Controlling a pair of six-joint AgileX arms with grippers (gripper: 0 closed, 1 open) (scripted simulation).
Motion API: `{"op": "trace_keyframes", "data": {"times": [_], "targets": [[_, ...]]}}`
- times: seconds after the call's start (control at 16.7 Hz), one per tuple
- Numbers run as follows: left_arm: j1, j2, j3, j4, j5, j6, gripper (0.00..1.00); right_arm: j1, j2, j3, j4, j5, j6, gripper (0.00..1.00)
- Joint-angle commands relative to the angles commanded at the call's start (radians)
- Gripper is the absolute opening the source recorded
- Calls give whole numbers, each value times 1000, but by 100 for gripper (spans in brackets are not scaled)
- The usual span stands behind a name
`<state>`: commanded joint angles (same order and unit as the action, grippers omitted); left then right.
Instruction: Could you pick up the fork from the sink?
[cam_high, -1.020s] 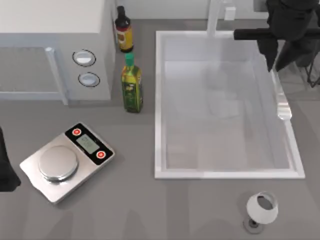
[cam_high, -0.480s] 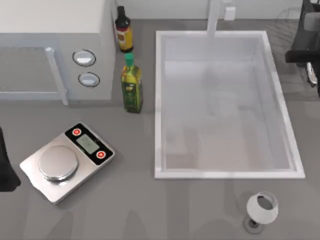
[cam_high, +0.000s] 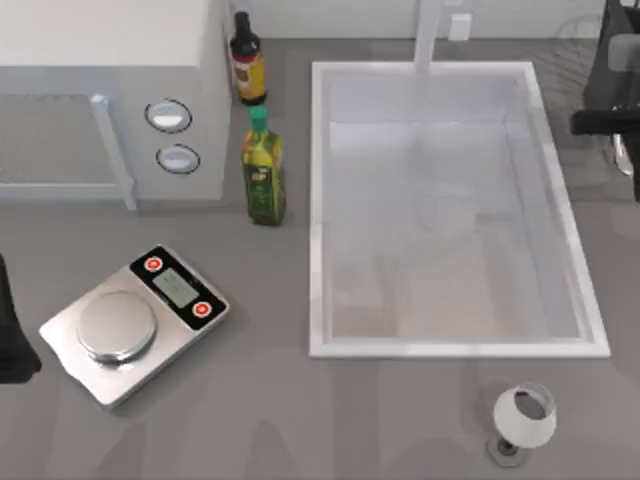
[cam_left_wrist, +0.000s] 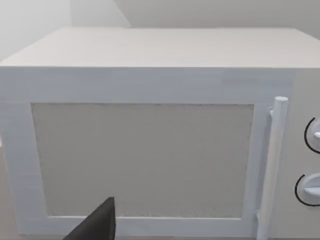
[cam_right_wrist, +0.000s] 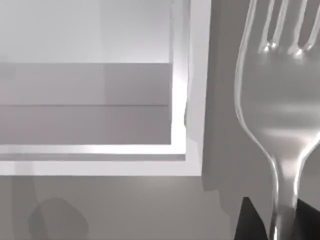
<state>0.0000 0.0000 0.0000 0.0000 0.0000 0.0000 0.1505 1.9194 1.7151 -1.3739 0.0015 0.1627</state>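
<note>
Change since one second ago: the right gripper (cam_high: 622, 130) has left its place over the sink's far right corner, where the fork hung along the right wall, and now sits off the sink's right rim at the top view's edge; almost no shift in the last half second. Nearest, right wrist view: the fork (cam_right_wrist: 280, 95), tines pointing away, neck pinched between the dark fingers (cam_right_wrist: 250, 220), which are closed on it. Beyond it: the sink (cam_high: 315, 210), white-rimmed, basin bare, the fork lifted clear to its right. Further left of the sink: the left gripper (cam_high: 12, 330), parked at the surface's left edge, fingers' state not discernible. Step in hand: lift complete, carry outward. Next move calls for a steady grasp.
</note>
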Motion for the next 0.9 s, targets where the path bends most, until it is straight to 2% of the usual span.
{"op": "trace_keyframes", "data": {"times": [0.42, 0.78, 0.9], "targets": [[0, 0, 0, 0, 0, 0, 100, -1, 39, -282, 336, 0, 2, 0], [0, 0, 0, 0, 0, 0, 100, -1, 49, -327, 383, 0, 3, 0], [0, 0, 0, 0, 0, 0, 100, -1, 49, -327, 383, 0, 3, 15]]}}
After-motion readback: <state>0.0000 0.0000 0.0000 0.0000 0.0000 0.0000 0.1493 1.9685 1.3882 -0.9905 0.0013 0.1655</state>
